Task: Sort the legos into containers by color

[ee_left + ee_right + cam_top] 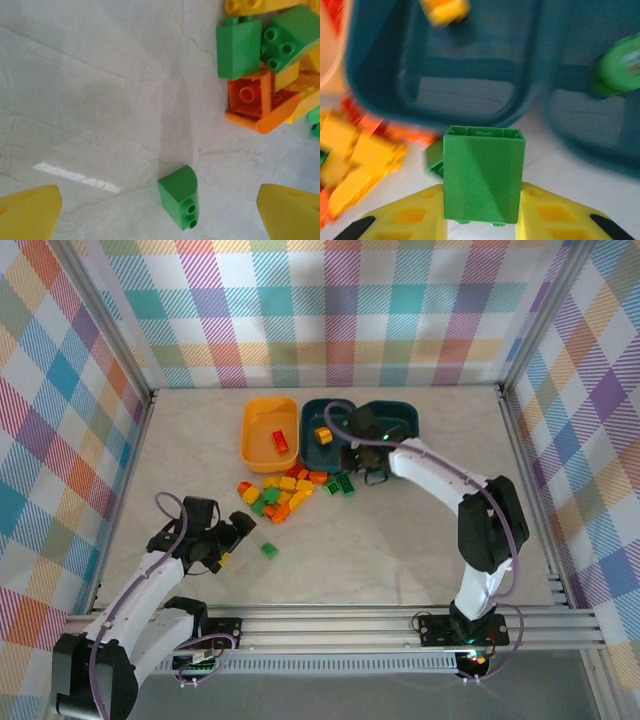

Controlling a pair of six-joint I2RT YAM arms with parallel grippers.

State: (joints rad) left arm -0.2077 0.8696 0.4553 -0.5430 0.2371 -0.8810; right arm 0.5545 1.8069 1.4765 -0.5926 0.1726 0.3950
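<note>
Pinching small green plastic brick (pixel 482 175): right claw (pixel 482 220), near dark teal plastic tub (pixel 445 100); left claw (pixel 160 212) spread over lone green plastic brick (pixel 179 196)

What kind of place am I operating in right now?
Probably a lab robot test cell: aluminium frame rails, checked fabric walls, and a marble-look tabletop holding toy legos and tubs.

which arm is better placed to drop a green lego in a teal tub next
Right. The right pincer grips a small green plastic brick beside a dark teal plastic tub. The left pincer hangs open above another green brick lying on the table.
</note>
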